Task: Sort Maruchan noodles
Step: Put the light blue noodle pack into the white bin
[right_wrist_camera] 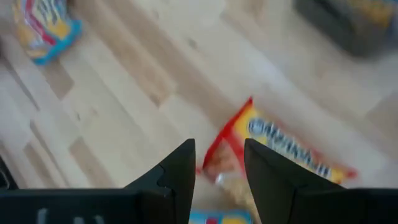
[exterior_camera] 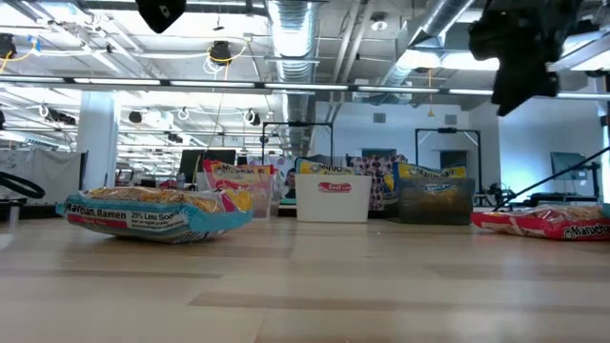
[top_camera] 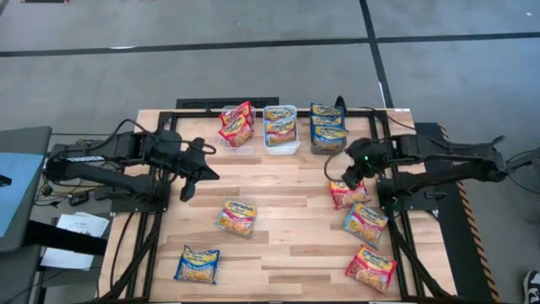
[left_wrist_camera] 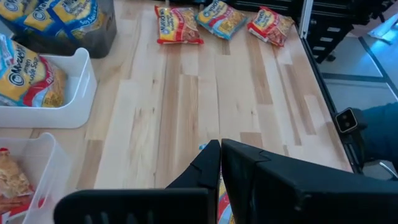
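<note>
Packets lay loose on the desk (top_camera: 287,203): a blue one (top_camera: 197,263) nearest, a red one (top_camera: 371,266) at the right. The right gripper (top_camera: 346,179) hung over another red packet (top_camera: 347,193), jaws spread a little. The left gripper (top_camera: 187,191) had its jaws pressed together. Farther off, more packets filled three bins (top_camera: 281,143).

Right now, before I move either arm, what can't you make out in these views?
- Dark bin: how many packets are stacked inside; the packets partly cover one another, high view.
- Red packet: its print is blurred, right wrist view.
- Right hand: cut off by the top edge, low view.
</note>
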